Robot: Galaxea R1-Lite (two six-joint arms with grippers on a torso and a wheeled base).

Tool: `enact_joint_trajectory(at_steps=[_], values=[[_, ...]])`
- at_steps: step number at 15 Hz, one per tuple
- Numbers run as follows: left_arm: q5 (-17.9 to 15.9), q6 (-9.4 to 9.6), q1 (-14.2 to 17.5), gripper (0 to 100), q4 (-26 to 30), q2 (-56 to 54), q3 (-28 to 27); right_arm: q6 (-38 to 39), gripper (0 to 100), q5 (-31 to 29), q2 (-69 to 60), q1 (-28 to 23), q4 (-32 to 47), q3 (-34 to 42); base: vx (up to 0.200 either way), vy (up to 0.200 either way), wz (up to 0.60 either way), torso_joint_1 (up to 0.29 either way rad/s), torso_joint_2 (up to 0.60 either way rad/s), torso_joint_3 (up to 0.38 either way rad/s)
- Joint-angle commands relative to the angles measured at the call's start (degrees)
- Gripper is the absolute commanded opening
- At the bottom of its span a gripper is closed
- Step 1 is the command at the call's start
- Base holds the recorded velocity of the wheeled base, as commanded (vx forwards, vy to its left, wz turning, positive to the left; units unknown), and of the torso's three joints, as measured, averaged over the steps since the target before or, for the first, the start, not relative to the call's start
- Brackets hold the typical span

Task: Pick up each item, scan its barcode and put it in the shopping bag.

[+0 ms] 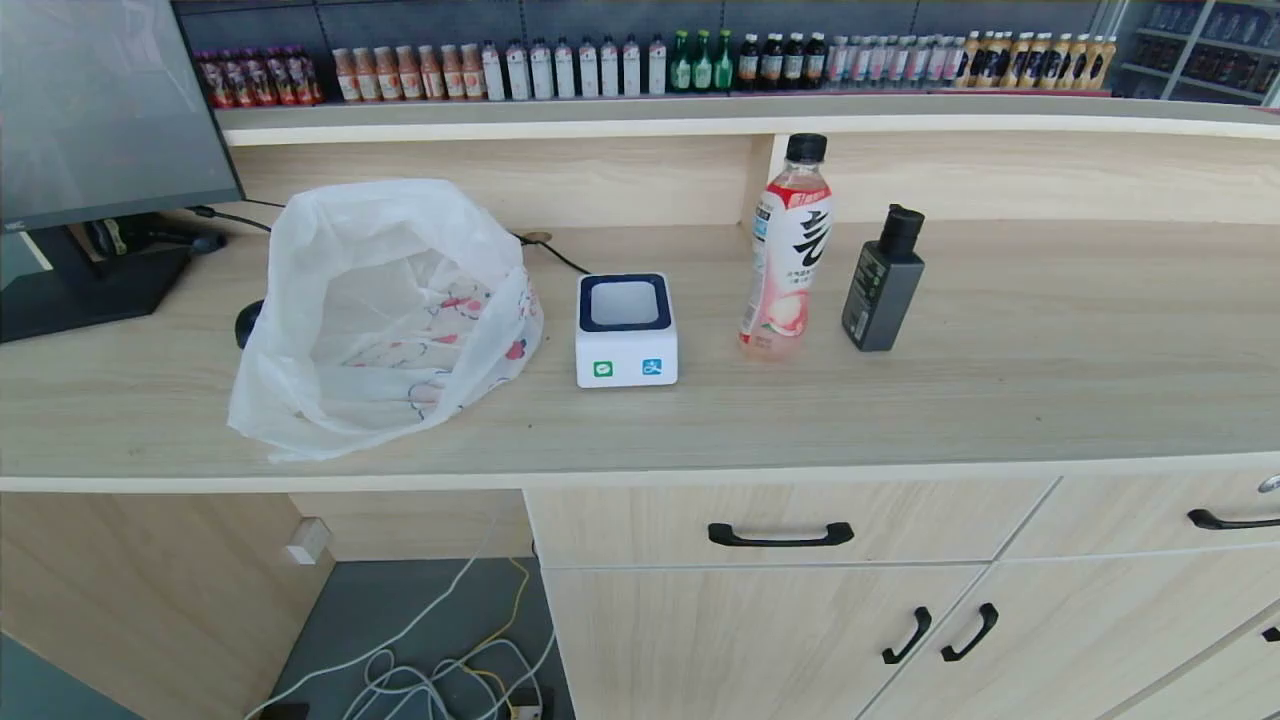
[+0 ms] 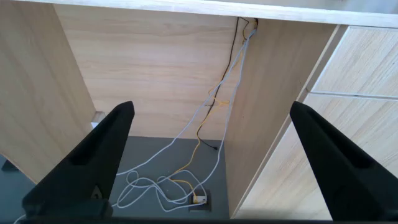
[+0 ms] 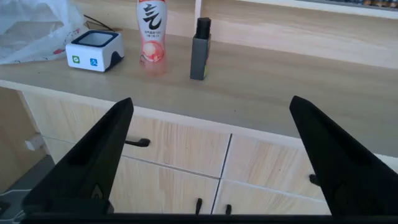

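Wide and empty: left pincer [image 2: 211, 109], right pincer [image 3: 211, 102]. Beyond right pincer, drink bottle [image 3: 151, 34]: likely heavy, slick; grip mid-body.

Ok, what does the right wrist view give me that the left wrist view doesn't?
Right wrist, not left: the countertop with the shopping bag, the white scanner, the pink drink bottle and the dark bottle, both bottles upright, plus black drawer handles below. Left wrist, not right: the open bay under the counter, with loose cables running down to the floor. Both: light wood cabinet panels, and each view's own gripper, left gripper and right gripper, open and holding nothing.
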Motion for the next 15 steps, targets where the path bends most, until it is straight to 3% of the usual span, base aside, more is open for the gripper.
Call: enact_joint_trajectory(at_steps=[1, 5, 7, 11, 15], values=[[0.0, 0.02, 0.0, 100, 0.0, 0.0, 0.0, -1.7, 100, 0.2, 12.2, 4.4, -7.7, 0.2, 0.000, 0.000, 0.00, 0.000, 0.00, 0.000], [0.0, 0.02, 0.0, 100, 0.0, 0.0, 0.0, -3.9, 100, 0.1, 24.1, 7.5, -17.7, -0.9, 0.000, 0.000, 0.00, 0.000, 0.00, 0.000], [0.0, 0.02, 0.0, 100, 0.0, 0.0, 0.0, -4.5, 100, -0.2, 32.3, 12.7, -24.6, -2.1, 0.000, 0.000, 0.00, 0.000, 0.00, 0.000], [0.0, 0.02, 0.0, 100, 0.0, 0.0, 0.0, -6.3, 100, -1.1, 40.5, 17.5, -26.6, -7.3, 0.000, 0.000, 0.00, 0.000, 0.00, 0.000], [0.0, 0.02, 0.0, 100, 0.0, 0.0, 0.0, -6.3, 100, -8.8, 46.8, 27.3, -26.8, -11.1, 0.000, 0.000, 0.00, 0.000, 0.00, 0.000]])
